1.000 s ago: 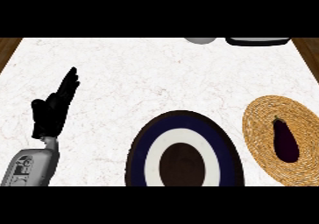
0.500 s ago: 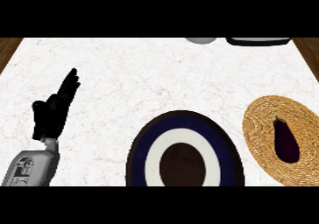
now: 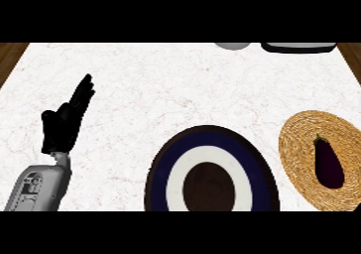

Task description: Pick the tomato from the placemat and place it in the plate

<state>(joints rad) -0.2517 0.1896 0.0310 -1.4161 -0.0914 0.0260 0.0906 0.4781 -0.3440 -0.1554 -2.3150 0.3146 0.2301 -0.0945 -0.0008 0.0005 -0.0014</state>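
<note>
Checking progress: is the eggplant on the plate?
No, the eggplant lies on the placemat, right of the plate.

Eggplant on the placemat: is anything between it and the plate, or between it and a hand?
Nothing visible stands in the way. The eggplant lies on the woven placemat at the right, and the plate sits just to its left with nothing on it. The left hand rests open at the far left, beyond the plate. The right hand is just in view at the bottom right corner.
</note>
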